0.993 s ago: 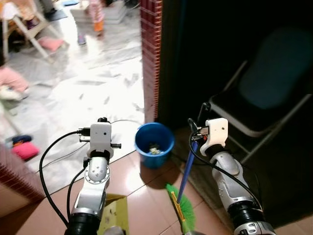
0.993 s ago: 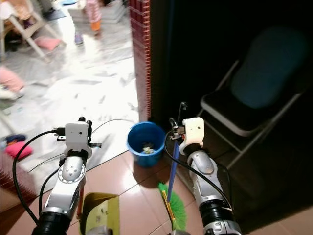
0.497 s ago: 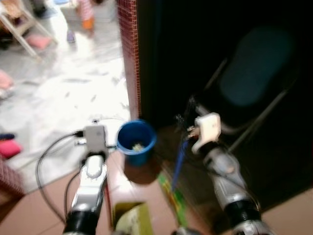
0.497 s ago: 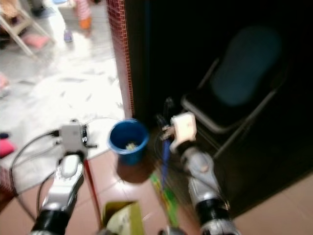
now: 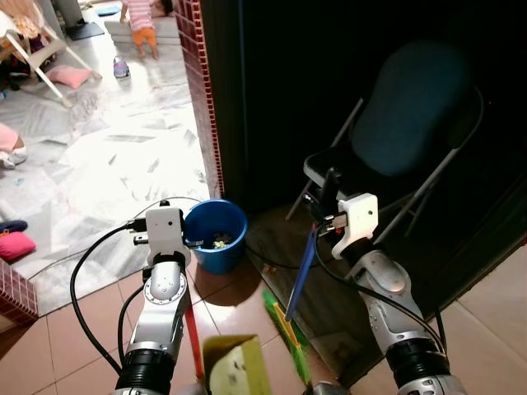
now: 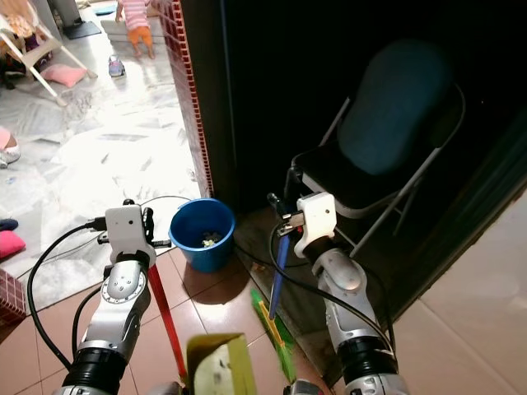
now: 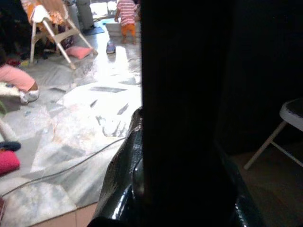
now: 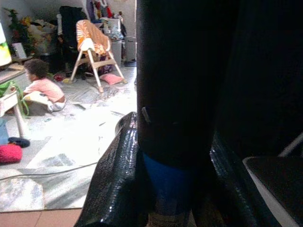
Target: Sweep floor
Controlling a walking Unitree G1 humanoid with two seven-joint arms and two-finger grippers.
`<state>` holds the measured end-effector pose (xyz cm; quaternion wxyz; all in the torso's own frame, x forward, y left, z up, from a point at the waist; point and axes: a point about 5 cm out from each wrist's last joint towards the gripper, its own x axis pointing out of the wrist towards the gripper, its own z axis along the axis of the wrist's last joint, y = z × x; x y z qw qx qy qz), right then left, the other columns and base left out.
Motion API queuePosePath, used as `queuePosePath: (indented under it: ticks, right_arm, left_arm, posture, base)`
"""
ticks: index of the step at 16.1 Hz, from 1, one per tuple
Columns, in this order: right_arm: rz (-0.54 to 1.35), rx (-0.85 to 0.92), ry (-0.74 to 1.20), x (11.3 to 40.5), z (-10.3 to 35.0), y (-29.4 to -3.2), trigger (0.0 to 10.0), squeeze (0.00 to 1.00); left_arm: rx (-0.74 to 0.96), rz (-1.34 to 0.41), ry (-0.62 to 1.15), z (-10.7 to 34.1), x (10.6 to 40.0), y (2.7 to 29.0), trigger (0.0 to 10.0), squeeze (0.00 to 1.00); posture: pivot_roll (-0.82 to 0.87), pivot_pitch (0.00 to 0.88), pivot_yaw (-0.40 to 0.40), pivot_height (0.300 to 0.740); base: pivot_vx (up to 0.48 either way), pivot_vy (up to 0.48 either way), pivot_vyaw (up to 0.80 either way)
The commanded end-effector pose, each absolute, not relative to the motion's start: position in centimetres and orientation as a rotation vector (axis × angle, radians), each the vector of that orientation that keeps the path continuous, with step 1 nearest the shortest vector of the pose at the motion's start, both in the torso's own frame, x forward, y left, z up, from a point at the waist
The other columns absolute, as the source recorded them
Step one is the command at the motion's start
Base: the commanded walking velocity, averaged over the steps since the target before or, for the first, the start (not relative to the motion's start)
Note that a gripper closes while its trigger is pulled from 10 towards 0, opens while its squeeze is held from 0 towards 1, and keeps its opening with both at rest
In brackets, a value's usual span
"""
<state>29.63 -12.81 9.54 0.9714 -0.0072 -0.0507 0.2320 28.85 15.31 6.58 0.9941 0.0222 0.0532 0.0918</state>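
My right gripper (image 5: 324, 203) is shut on the blue broom handle (image 5: 300, 276), which slants down to the green bristles (image 5: 284, 325) on the tiled floor. In the right wrist view the handle (image 8: 165, 182) stands between the black fingers (image 8: 116, 179). My left gripper (image 5: 167, 216) is shut on the dustpan's red handle (image 5: 192, 337). The yellow-green dustpan (image 5: 235, 366) hangs low between my arms. In the left wrist view a dark shaft (image 7: 184, 118) sits between the fingers (image 7: 120, 170). A blue bucket (image 5: 216, 234) with scraps inside stands just beyond the left gripper.
A dark folding chair (image 5: 399, 136) stands in the shadowed area ahead on the right. A red brick pillar (image 5: 195, 74) divides it from a bright marble floor (image 5: 107, 156). A cable (image 5: 74, 259), a pink cushion (image 5: 15, 245) and a white high chair (image 5: 33, 45) are there. A child (image 5: 136, 20) stands far back.
The whole view has swung to the right, through a blur, so the bucket and pillar sit further left. Both grippers kept their hold. The dustpan's red handle now shows.
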Motion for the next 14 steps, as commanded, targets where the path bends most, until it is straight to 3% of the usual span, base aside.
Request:
queuePosePath:
  ticks: [1,7,12,14]
  right_arm:
    - [0.485,-0.053,-0.183,30.0,11.3,-12.6,10.0,0.0]
    - [0.408,-0.185,-0.368,31.5,15.4,-13.4,10.0,0.0]
    - [0.431,-0.186,-0.378,31.6,15.7,-13.3,10.0,0.0]
    - [0.43,-0.188,-0.376,31.6,15.5,-13.4,10.0,0.0]
  left_arm:
    - [0.065,0.203,0.067,7.5,29.3,16.1,10.0,0.0]
    - [0.056,0.204,0.075,7.3,29.2,15.9,10.0,0.0]
    - [0.052,0.207,0.077,7.2,29.2,15.8,10.0,0.0]
    - [0.045,0.214,0.087,7.1,29.1,15.8,10.0,0.0]
  posture:
    - [-0.05,0.0,0.019,0.74]
    - [-0.05,0.0,0.012,0.74]
    - [-0.05,0.0,0.009,0.74]
    - [-0.06,0.0,0.01,0.74]
  base:
    - [0.319,0.0,0.0]
    - [0.393,0.0,0.0]
    - [0.406,0.0,0.0]
    - [0.334,0.345,0.0]
